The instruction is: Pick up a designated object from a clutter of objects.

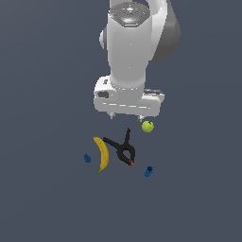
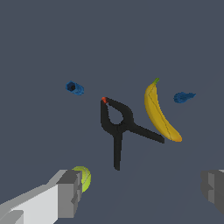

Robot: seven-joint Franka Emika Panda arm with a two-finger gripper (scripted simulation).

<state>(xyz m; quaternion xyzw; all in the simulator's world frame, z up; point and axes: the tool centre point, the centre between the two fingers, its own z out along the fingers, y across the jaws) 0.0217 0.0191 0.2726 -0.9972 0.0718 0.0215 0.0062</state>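
The designated object [image 1: 148, 171], a tiny dark-blue knobby piece with a lighter blue end, lies on the dark table [image 1: 42, 198] at the edge of the clutter that faces the exterior view's right. It is apart from everything else and nothing covers it. In the wrist view [image 2: 75, 88] its elongated shape and its two shades of blue are clearer.

Nearest to it is the black spring clamp [image 1: 124, 150], whose red tip points toward the piece without touching it. The clamp's two handles spread away on the far side. The yellow banana [image 1: 102, 153] lies just beside the clamp on the exterior view's left. Beyond the banana sits the rounder blue blob [image 1: 87, 158], well apart from the designated piece. The small yellow-green ball [image 1: 147, 126] rests on its own near the clamp's handles.

The white arm [image 1: 130, 42] hangs from above with its wrist pointing straight down. The end effector [image 1: 126, 116] is held over the clamp's handle end and touches nothing. It is not above the designated piece.

The exterior view shows only two short finger stubs under the hand. In the wrist view the end effector [image 2: 142, 192] is seen wide open, its grey fingers [image 2: 70, 192] far apart with nothing between them. One finger partly hides the ball [image 2: 84, 177] there, though the exterior view shows the ball whole.
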